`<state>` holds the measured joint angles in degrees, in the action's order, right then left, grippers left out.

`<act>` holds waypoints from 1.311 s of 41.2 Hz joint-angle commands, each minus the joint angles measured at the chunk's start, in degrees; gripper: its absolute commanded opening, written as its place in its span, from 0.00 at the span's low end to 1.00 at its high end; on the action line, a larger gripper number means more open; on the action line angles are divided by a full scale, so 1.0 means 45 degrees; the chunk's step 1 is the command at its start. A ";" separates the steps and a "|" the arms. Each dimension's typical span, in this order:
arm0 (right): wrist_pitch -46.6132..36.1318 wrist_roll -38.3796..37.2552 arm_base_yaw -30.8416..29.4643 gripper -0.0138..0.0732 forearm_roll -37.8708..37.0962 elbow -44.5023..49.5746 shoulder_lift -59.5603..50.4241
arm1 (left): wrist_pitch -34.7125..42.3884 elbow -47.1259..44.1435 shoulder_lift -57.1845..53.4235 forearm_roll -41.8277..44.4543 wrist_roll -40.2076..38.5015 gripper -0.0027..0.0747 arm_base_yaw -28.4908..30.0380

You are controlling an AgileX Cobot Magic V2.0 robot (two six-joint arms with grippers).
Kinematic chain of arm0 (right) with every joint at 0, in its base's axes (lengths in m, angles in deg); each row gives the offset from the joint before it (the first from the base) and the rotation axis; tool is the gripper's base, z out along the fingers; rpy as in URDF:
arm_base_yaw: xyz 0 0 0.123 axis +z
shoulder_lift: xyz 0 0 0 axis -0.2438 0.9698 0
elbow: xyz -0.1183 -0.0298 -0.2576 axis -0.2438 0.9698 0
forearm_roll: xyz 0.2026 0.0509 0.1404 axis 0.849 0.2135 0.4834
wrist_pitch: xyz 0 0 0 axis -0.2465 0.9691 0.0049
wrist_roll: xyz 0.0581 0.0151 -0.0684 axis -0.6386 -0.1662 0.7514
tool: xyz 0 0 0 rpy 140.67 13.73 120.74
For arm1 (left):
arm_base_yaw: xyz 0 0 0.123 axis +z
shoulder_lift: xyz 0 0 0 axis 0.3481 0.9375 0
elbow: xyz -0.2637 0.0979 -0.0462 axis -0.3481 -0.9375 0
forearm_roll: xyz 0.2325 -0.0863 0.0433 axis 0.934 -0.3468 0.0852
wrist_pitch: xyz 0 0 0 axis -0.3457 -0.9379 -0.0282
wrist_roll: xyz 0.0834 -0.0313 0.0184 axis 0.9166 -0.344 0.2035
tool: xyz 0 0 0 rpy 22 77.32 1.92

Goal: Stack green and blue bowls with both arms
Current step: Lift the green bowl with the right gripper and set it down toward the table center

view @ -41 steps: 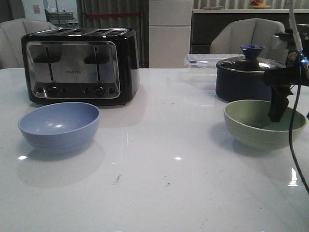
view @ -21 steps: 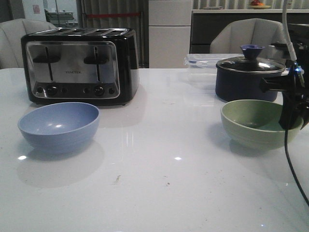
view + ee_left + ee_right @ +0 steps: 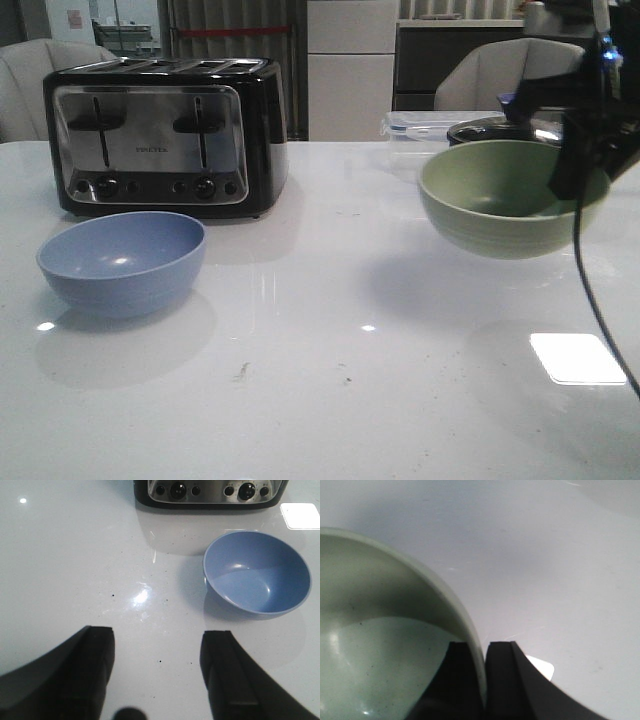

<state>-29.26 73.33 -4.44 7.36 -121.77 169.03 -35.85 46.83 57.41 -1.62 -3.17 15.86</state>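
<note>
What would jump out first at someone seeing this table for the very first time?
Probably the green bowl hanging in the air on the right, pinched by its rim in the jaws of the black right gripper, its shadow on the white table below. Next, the blue bowl sitting alone on the left, in front of a shiny black toaster.

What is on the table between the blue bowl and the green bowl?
Nothing. In the front view, only bare white table lies between the blue bowl and the green bowl, which the right gripper holds up by its rim.
</note>
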 commanded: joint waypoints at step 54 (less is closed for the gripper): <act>-0.2626 0.1389 0.4827 0.66 -0.0225 0.1710 -0.2824 | 0.0889 0.0463 0.0063 -0.0203 -0.0079 0.60 -0.0052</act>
<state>-38.14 76.93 15.73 6.56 -115.81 165.05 -35.85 46.83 57.41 -1.62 -3.17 15.86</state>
